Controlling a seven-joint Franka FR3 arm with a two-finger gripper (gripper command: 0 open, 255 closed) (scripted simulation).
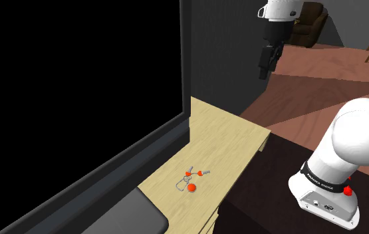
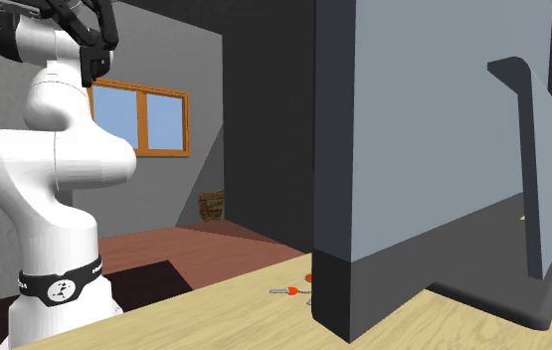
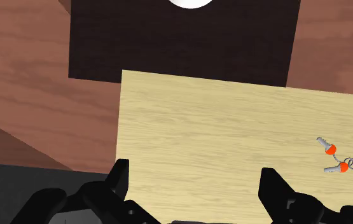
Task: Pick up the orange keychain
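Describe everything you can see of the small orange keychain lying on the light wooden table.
The small orange-and-grey keychain lies flat on the pale wooden tabletop. It has a round orange fob, a thin grey ring and two grey keys with orange heads, splayed apart. Only the tabletop touches it; the black gripper hangs open, high up and apart.

White lettering on the black band [image 1: 322, 181] around the arm [image 1: 359, 136] near its base, at four o'clock in the shoulder view: apparently "FRANKA EMIKA", barely legible. On that band in the second exterior view, at eight o'clock, a small white emblem [image 2: 62, 289], no readable letters.
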